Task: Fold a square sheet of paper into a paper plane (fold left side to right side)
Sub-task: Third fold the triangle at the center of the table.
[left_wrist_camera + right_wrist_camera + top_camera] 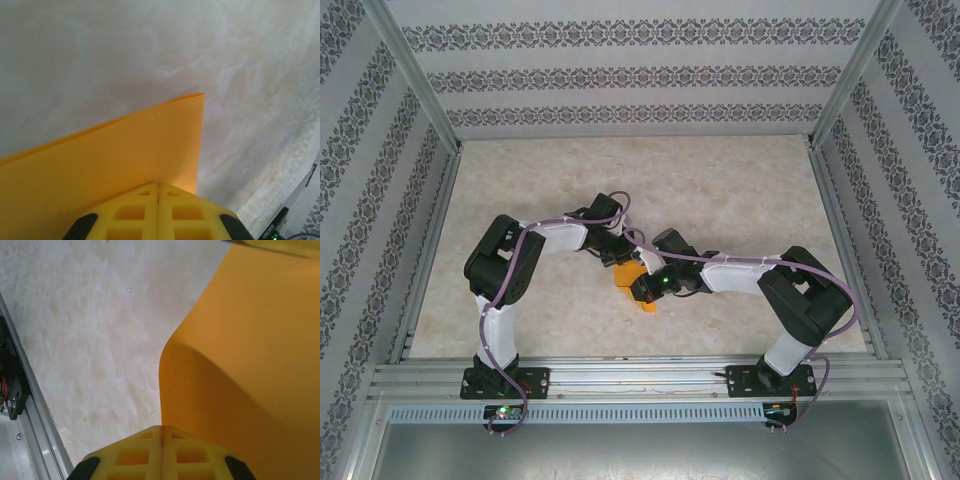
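Observation:
The orange square sheet of paper is held up off the table's middle between both grippers, mostly hidden under them in the top view. In the left wrist view the sheet rises from the yellow fingers, one corner pointing up, and my left gripper is shut on its edge. In the right wrist view the sheet curves up and to the right, and my right gripper is shut on its edge. From above, the left gripper and right gripper nearly meet. No folded paper plane shape is visible.
The marbled beige tabletop stretches around the arms, boxed in by patterned walls. An aluminium rail runs along the near edge, and a side rail lies left of the right gripper.

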You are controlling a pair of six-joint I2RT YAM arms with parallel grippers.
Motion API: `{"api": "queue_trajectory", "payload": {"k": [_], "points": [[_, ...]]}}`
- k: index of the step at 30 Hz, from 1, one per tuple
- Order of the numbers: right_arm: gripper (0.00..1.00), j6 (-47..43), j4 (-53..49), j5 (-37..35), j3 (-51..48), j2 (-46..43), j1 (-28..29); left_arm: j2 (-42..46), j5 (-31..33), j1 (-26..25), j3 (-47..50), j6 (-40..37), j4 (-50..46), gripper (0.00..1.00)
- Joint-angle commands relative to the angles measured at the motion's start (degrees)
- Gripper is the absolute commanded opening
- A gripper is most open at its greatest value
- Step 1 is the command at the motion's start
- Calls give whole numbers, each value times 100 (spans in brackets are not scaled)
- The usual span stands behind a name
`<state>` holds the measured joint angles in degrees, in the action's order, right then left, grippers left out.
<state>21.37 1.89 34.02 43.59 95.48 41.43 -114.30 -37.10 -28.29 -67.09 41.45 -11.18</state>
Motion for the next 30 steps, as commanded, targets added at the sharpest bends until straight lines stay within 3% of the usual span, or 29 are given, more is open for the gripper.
{"api": "queue_trajectory", "payload": {"k": [1, 12, 22, 30], "points": [[0, 162, 79, 142, -86, 85, -87, -123, 240, -107, -139, -303, -411, 2], [0, 631, -178, -114, -79, 85, -365, -189, 525, -181, -241, -638, -754, 0], [0, 581, -584, -880, 112, 104, -410, -215, 520, -216, -274, -630, -747, 0], [0, 475, -655, -1004, 261, 188, -416, -224, 506, -222, -262, -603, -719, 0]]}}
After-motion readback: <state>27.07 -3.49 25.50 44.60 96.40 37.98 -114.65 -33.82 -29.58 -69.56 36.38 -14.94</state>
